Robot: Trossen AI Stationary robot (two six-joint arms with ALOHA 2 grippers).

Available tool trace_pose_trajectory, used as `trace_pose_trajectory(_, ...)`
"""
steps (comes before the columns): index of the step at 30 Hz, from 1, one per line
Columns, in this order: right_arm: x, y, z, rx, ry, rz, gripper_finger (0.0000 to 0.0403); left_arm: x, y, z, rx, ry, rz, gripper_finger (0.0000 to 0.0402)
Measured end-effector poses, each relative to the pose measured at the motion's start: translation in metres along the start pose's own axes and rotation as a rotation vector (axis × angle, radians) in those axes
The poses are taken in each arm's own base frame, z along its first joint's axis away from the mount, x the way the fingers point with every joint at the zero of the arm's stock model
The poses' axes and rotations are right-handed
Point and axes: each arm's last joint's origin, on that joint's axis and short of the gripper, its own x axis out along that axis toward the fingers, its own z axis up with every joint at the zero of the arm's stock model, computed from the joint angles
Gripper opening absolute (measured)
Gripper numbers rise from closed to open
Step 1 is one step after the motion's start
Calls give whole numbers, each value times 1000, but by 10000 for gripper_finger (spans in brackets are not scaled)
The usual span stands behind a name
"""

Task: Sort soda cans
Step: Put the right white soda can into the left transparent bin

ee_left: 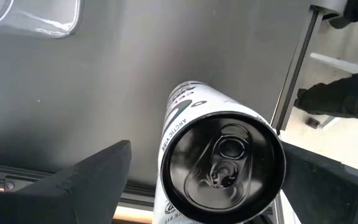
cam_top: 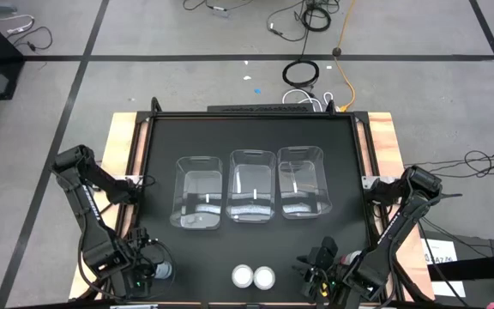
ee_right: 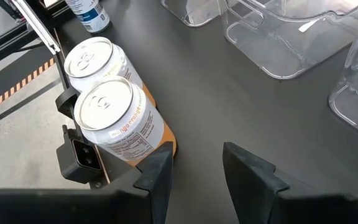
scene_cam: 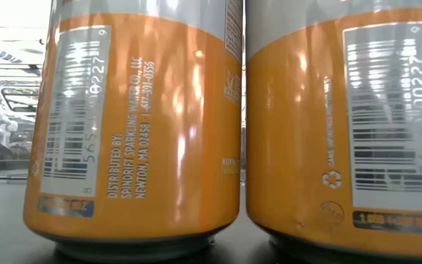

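While the three clear bins at frame centre hold no cans, sorting is barely begun. The left gripper, lower left, straddles a dark-topped white can with jaws wide. The right gripper, lower right, stands part-open, empty. Two orange cans wait bottom centre.

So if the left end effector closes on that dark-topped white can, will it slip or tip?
The dark-topped white cylindrical metal can looks smooth and glossy, so probably slippery. It is narrow and upright, so an off-centre squeeze might tip it. The left end effector fingers stand open either side.
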Motion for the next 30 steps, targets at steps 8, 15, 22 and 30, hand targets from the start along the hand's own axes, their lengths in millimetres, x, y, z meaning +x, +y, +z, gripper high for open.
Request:
trace_pose_trajectory(8,0,0,0,2,0,2,134,0,-3,2,-3,-42,-26,384)
trace_pose_trajectory(15,0,0,0,2,0,2,134,0,-5,3,-7,-70,-42,384)
trace_pose_trajectory(22,0,0,0,1,0,1,134,0,-6,4,-7,-82,-47,384)
trace_pose_trajectory(30,0,0,0,-3,0,1,134,9,-7,4,1,-64,15,384)
